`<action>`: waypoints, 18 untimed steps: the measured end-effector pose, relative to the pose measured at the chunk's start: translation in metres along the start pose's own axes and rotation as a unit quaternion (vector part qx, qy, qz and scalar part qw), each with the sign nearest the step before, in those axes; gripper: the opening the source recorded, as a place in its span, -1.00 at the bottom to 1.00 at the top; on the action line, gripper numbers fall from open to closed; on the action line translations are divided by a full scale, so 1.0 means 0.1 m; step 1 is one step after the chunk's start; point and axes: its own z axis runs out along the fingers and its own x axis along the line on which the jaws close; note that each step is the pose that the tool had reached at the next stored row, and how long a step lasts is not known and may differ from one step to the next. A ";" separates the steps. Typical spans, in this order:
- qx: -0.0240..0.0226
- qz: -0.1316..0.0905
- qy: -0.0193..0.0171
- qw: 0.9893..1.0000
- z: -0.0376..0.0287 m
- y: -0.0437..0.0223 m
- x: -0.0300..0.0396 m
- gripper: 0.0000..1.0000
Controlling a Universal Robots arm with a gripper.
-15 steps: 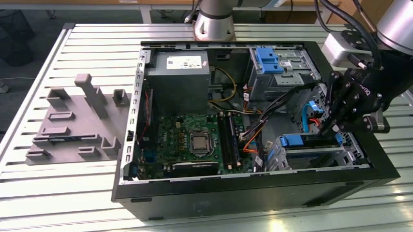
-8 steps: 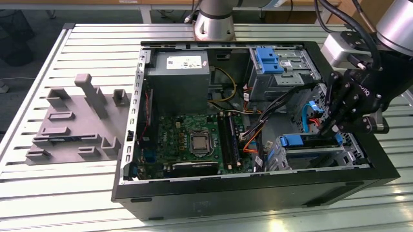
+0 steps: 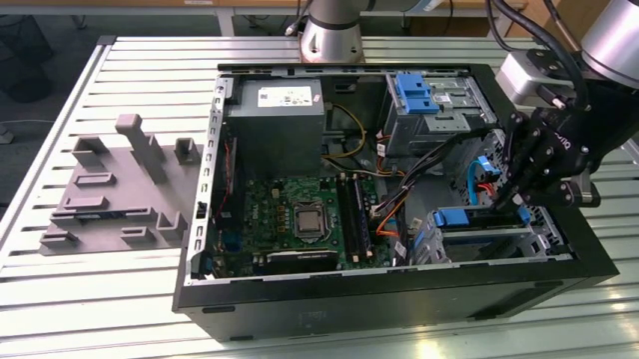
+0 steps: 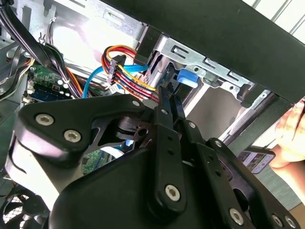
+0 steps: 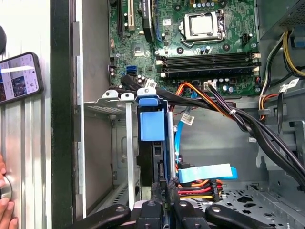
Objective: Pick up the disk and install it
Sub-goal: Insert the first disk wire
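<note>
I judge the install nearly done: my black gripper [image 5: 163,193], fingers pressed together and empty, is beside the flat silver-grey disk with blue plastic rails [image 5: 153,138], which stands edgewise in the metal drive cage [image 5: 125,143], needing a straight seating push.
</note>
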 end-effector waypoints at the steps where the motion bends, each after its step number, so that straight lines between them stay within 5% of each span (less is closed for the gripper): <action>1: 0.000 0.000 0.000 1.000 0.002 0.000 0.000 -0.68; 12: -0.003 0.000 -0.001 1.000 0.022 -0.002 -0.001 -0.68; 15: -0.003 0.000 -0.001 1.000 0.023 -0.002 -0.001 -0.53; 18: -0.003 0.000 -0.001 1.000 -0.021 0.001 0.003 -0.53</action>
